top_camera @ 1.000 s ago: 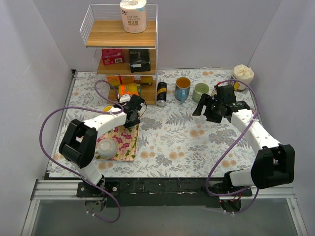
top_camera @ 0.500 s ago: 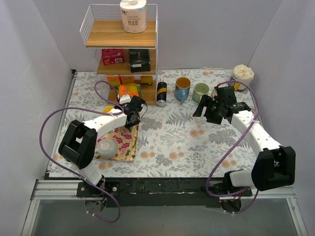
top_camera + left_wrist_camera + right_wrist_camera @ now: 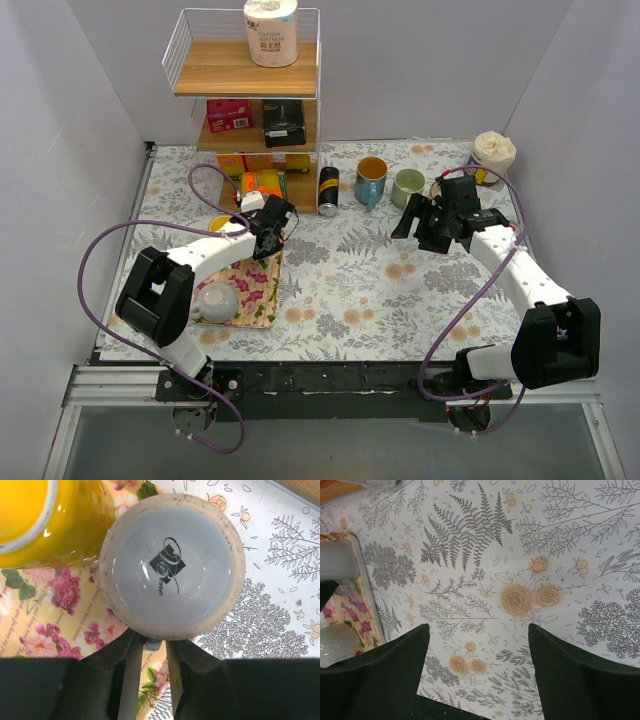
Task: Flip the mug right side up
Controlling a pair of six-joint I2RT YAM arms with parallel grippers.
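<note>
The mug (image 3: 172, 565) stands upside down at the far right corner of the floral tray (image 3: 35, 630), its pale base with a black logo facing up. My left gripper (image 3: 151, 652) reaches from above and is shut on the mug's handle, which sits between the fingers. In the top view the left gripper (image 3: 270, 225) covers the mug. The mug also shows at the left edge of the right wrist view (image 3: 337, 560). My right gripper (image 3: 477, 630) is open and empty above the flowered cloth, right of centre in the top view (image 3: 422, 226).
A yellow mug (image 3: 45, 515) touches the upturned mug's left side. A white upturned bowl (image 3: 217, 300) sits at the tray's near end. A black can (image 3: 328, 190), blue mug (image 3: 371, 180) and green mug (image 3: 407, 182) stand at the back. A shelf rack (image 3: 247, 100) stands behind.
My left arm has shifted very slightly to the left with its gripper still at the mug. The right arm has barely moved.
</note>
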